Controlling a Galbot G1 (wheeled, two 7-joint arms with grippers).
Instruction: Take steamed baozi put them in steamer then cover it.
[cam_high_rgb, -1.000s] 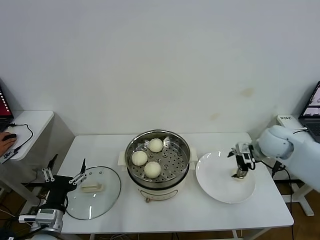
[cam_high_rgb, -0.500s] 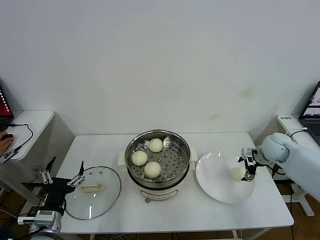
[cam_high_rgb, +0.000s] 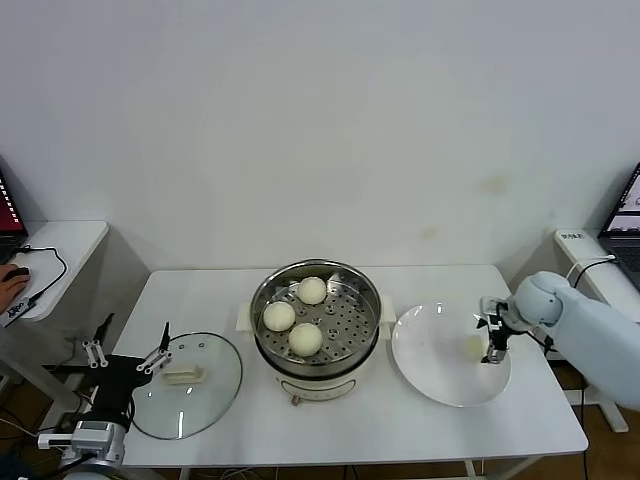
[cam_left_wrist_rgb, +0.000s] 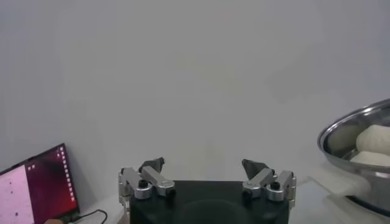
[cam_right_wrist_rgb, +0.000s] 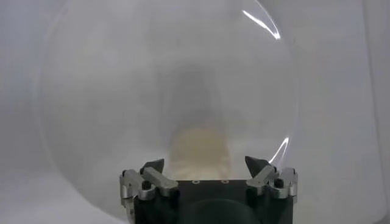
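The steamer stands mid-table with three steamed baozi on its perforated tray. A fourth baozi lies on the white plate to its right. My right gripper is low over the plate's right side, open, right beside that baozi. In the right wrist view the bun sits just ahead of the spread gripper, on the plate. The glass cover lies flat at the left. My left gripper waits open at its left edge; from the left wrist it shows empty, with the steamer far off.
Laptops stand on side tables at both far edges, with a hand on a mouse at the left. A white wall runs behind the table. The table's front edge is close to the cover and the plate.
My right arm has dropped lower and its gripper has shifted toward the plate's right side, uncovering the baozi there. The left arm, cover and steamer have not moved.
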